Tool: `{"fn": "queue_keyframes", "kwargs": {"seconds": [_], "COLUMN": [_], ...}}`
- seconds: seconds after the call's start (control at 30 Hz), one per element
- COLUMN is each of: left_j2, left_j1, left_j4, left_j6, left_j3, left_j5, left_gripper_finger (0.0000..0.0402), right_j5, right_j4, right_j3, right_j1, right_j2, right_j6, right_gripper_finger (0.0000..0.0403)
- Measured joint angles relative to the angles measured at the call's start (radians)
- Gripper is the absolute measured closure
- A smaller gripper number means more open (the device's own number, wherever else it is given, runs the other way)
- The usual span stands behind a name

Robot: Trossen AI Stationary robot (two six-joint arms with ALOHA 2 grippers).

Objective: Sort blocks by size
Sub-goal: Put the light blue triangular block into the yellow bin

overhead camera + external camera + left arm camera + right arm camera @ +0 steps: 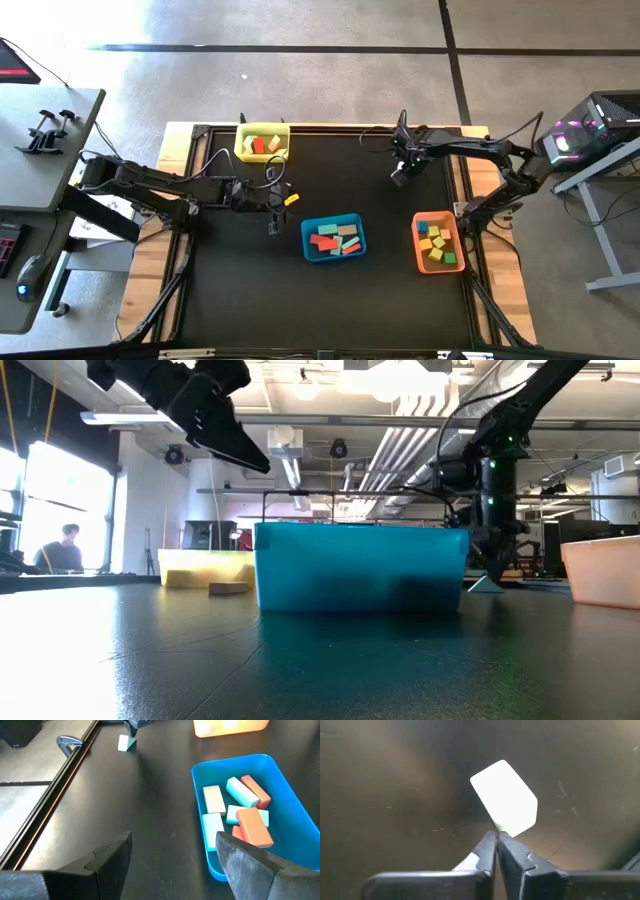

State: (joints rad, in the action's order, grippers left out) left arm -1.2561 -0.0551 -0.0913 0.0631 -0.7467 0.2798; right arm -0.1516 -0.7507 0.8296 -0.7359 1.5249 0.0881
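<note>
My right pincer [497, 836] has its fingers pressed together beside a pale green block [506, 797] lying on the counter [395, 780], seemingly missing it; small, stiff and likely light, it wants gripping across its flat sides.

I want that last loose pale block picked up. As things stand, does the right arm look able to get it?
Probably yes, but not as it stands: the right end effector is already at the pale block with nothing between, yet its fingers are shut beside the block, apparently not around it.
</note>
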Motion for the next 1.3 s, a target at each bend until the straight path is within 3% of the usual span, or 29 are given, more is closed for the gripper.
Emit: {"fn": "queue_keyframes", "kwargs": {"seconds": [0.13, 0.37, 0.47, 0.57, 0.8, 1.03, 1.3], "left_j2": [0.0, 0.0, 0.0, 0.0, 0.0, 0.0, 0.0], "left_j1": [0.0, 0.0, 0.0, 0.0, 0.0, 0.0, -0.035], "left_j4": [0.007, 0.006, 0.004, 0.003, 0.009, 0.008, 0.011], "left_j6": [0.0, 0.0, -0.006, -0.006, -0.006, -0.004, 0.029], "left_j3": [0.0, 0.0, 0.0, 0.0, 0.0, 0.0, 0.0], "left_j5": [0.0, -0.013, -0.041, -0.062, -0.064, -0.061, 0.016], "left_gripper_finger": [0.0126, 0.0126, 0.0126, 0.0126, 0.0126, 0.0126, 0.0126], "right_j5": [-0.008, -0.029, 0.017, 0.076, 0.068, 0.038, 0.062], "right_j4": [-0.087, -0.047, -0.03, -0.017, 0.006, 0.033, 0.143], "right_j3": [0.079, 0.125, 0.105, 0.087, 0.074, 0.07, 0.038], "right_j1": [0.004, -0.045, -0.07, -0.08, -0.048, 0.019, 0.211], "right_j2": [0.0, 0.01, 0.046, 0.085, 0.169, 0.16, 0.015], "right_j6": [0.0, -0.091, -0.065, -0.083, -0.152, -0.167, -0.051], "right_gripper_finger": [0.0348, 0.0203, 0.0154, 0.0134, 0.0159, 0.0277, 0.0276]}}
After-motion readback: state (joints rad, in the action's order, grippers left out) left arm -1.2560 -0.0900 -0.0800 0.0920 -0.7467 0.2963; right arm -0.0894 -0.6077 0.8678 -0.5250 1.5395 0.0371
